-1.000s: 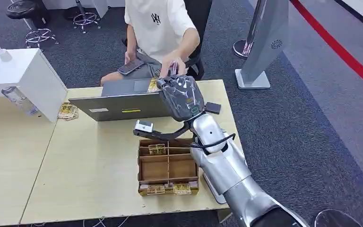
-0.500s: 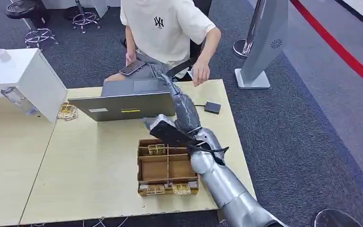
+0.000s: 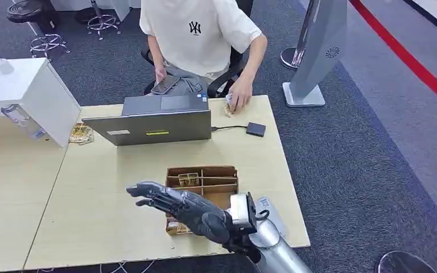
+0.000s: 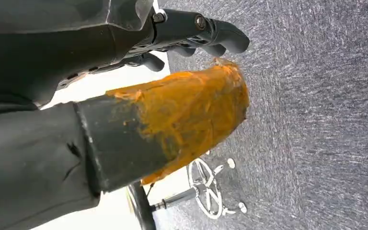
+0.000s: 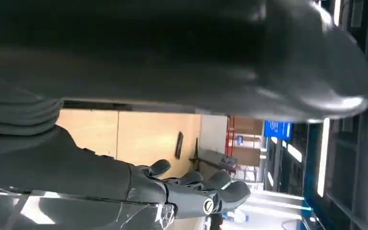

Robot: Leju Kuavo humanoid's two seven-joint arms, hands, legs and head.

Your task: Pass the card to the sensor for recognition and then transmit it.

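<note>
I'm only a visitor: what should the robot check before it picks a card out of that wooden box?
1. Right hand free: ok. It hovers over the near side of the wooden box, fingers spread, holding nothing.
2. Cards to take: ok. A gold card lies in the far compartment.
3. Near compartments: cannot tell. The hand covers most of them.
4. Sensor bare: ok. Nothing lies on the small black box.
5. Person's hand out of the way: ok. It rests at the table's far edge, apart from the box and the sensor.
6. What that hand holds: cannot tell, too small.
</note>
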